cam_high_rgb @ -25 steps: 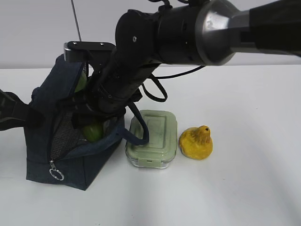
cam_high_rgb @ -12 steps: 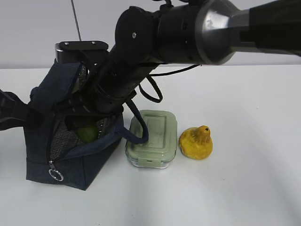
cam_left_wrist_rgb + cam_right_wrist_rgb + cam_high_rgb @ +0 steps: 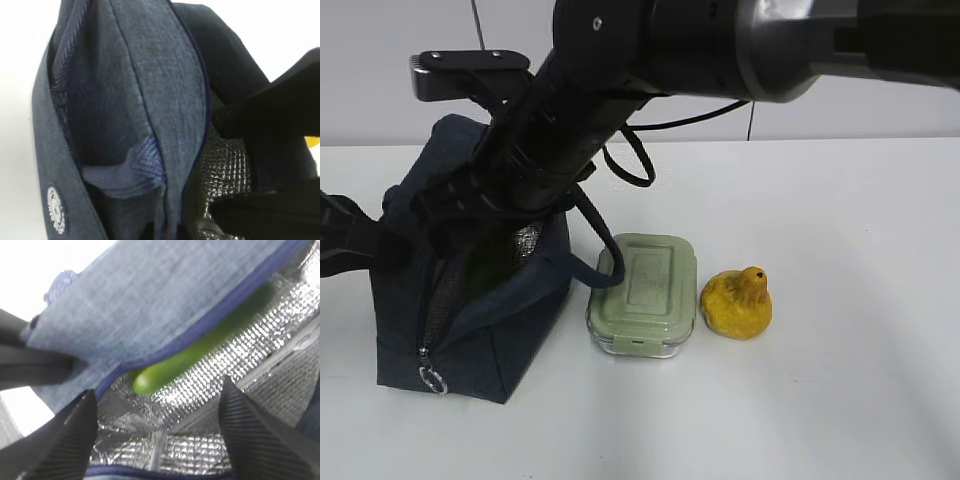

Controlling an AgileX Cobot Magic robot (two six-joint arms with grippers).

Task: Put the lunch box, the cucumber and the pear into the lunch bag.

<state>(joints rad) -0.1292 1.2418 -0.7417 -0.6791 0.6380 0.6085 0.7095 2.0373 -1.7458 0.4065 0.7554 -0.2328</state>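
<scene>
The navy lunch bag [image 3: 490, 340] stands at the left with its top open. My right gripper [image 3: 159, 385] hangs open over the silver lining, nothing between its ribbed fingers [image 3: 75, 435]. The green cucumber [image 3: 165, 367] lies free inside the bag against the fabric wall. In the exterior view my right arm [image 3: 620, 80] leans over the bag mouth and hides the inside. My left gripper [image 3: 390, 245] is shut on the bag's left upper edge; blue fabric [image 3: 125, 100] fills its wrist view. The sage-lidded lunch box [image 3: 642, 293] sits right of the bag, and the yellow pear [image 3: 736, 303] beside it.
The bag's loop handle [image 3: 595, 270] droops onto the lunch box's left edge. A silver ring zip pull [image 3: 431, 381] hangs at the bag's front corner. The white table [image 3: 860, 380] runs on to the right and front.
My right jaws have spread wide and let go of the cucumber, which has sunk deeper into the bag. The right arm has risen a little. The left gripper has stayed put.
</scene>
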